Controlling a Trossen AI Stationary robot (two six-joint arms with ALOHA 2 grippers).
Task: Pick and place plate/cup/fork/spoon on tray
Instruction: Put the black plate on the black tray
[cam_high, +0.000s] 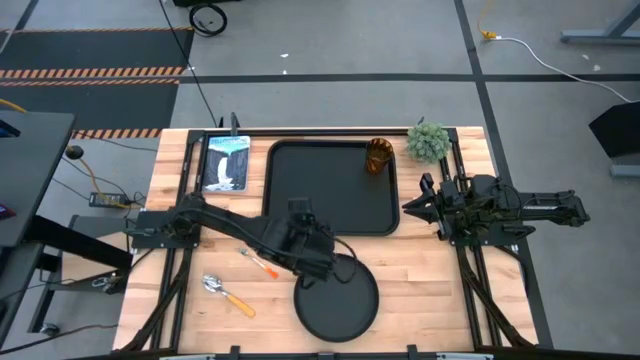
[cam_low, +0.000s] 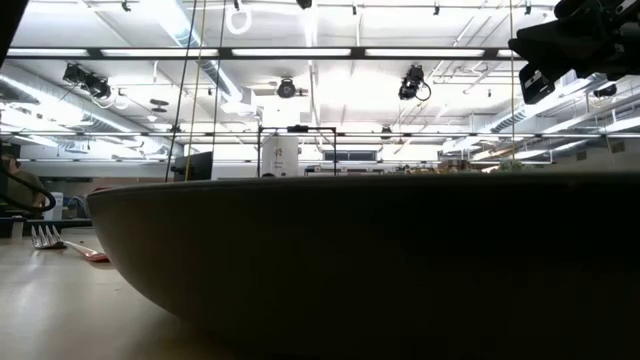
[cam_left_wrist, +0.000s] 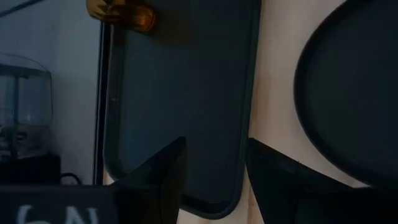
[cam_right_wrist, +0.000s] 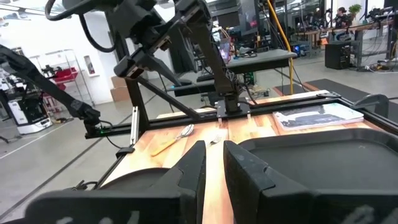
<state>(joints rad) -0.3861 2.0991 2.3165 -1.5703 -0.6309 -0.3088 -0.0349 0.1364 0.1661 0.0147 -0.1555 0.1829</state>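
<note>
The plate (cam_high: 336, 300) lies flat on the wooden worktop (cam_high: 430, 290) at the near edge, in front of the tray and apart from it. In the low view its dark rim (cam_low: 380, 260) fills most of the picture. To its left on the worktop lie the spoon (cam_high: 226, 293), nearest the front, and just behind it the fork (cam_high: 260, 263), both with their handles slanting toward the plate.

The left gripper (cam_high: 322, 268) hangs over the worktop between the plate's far rim and the tray's near edge, its arm reaching in from the left side. In the left wrist view its fingers (cam_left_wrist: 161, 180) stand apart with nothing between them, and the tray's rounded near corner shows past them, with the plate to one side.

The tray (cam_high: 300, 190) sits behind, in the middle of the worktop. The cup (cam_high: 378, 155) stands inside it at the far right corner. A picture card (cam_high: 226, 162) lies just left of the tray, and a small green plant (cam_high: 429, 141) stands at the tray's far right corner, outside it.

The right gripper (cam_high: 415, 205) waits off the tray's right edge, its fingers (cam_right_wrist: 193, 168) slightly apart and empty.
</note>
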